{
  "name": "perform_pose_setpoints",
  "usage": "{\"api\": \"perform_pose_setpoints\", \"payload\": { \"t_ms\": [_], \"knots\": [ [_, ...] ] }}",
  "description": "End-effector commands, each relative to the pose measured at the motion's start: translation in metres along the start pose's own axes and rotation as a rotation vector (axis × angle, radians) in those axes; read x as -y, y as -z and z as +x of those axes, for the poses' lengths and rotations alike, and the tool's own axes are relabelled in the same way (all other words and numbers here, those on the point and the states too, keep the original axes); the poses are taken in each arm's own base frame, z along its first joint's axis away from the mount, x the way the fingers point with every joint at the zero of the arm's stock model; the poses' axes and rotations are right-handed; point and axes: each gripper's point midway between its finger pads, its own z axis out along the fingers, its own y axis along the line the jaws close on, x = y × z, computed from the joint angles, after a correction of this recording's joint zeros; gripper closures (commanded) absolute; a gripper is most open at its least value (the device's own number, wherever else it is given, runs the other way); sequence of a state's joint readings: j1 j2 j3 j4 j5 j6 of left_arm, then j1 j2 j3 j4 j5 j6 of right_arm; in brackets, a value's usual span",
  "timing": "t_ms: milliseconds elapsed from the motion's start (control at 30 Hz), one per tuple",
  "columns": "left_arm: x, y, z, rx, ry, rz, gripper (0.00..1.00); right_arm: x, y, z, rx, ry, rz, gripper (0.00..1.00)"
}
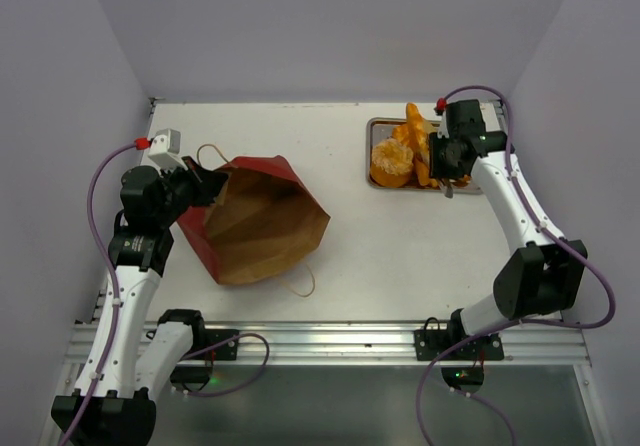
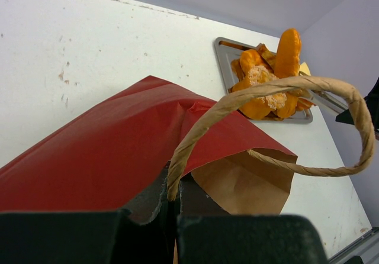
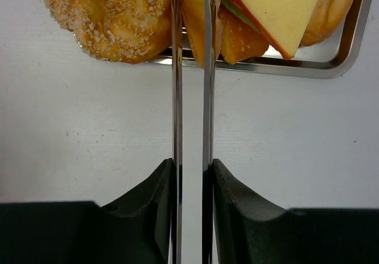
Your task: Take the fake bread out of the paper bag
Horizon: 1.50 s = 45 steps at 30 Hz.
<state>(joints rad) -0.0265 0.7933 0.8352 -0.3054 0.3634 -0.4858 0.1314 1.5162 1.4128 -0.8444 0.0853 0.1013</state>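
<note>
The dark red paper bag (image 1: pixel 260 221) lies on its side at the left, its brown inside facing the camera; no bread shows in it. My left gripper (image 1: pixel 205 181) is shut on the bag's rim at the root of a looped handle (image 2: pixel 266 89); it also shows in the left wrist view (image 2: pixel 172 187), with the bag (image 2: pixel 106 151) above it. Several orange fake breads (image 1: pixel 392 161) are piled on the silver tray (image 1: pixel 375 126). My right gripper (image 3: pixel 192 169) holds metal tongs (image 3: pixel 176 98), whose tips pinch an orange bread piece (image 3: pixel 195 21) at the tray.
In the right wrist view a sesame bun (image 3: pixel 112 15) and a cheese sandwich wedge (image 3: pixel 278 3) lie over the tray rim (image 3: pixel 331 68). The bag's second handle (image 1: pixel 300 284) lies on the table near the front. Walls close in the table on three sides.
</note>
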Motion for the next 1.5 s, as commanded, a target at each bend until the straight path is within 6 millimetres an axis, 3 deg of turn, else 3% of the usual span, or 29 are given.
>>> {"api": "perform_pose_setpoints", "payload": {
  "t_ms": [0,533,1067,1467],
  "knots": [
    [0.004,0.003,-0.005,0.015,-0.018,0.019,1.00,-0.003,0.018,-0.034,0.128,-0.006,-0.024,0.69],
    [0.007,0.005,-0.008,0.020,-0.018,0.025,1.00,-0.002,0.040,-0.039,0.192,0.023,-0.035,0.57],
    [0.008,0.006,-0.009,0.020,-0.016,0.025,1.00,-0.004,0.033,-0.030,0.161,0.036,-0.052,0.55],
    [0.011,0.007,-0.012,0.023,-0.022,0.031,1.00,-0.015,0.078,-0.061,0.304,0.066,-0.128,0.55]
  ]
}}
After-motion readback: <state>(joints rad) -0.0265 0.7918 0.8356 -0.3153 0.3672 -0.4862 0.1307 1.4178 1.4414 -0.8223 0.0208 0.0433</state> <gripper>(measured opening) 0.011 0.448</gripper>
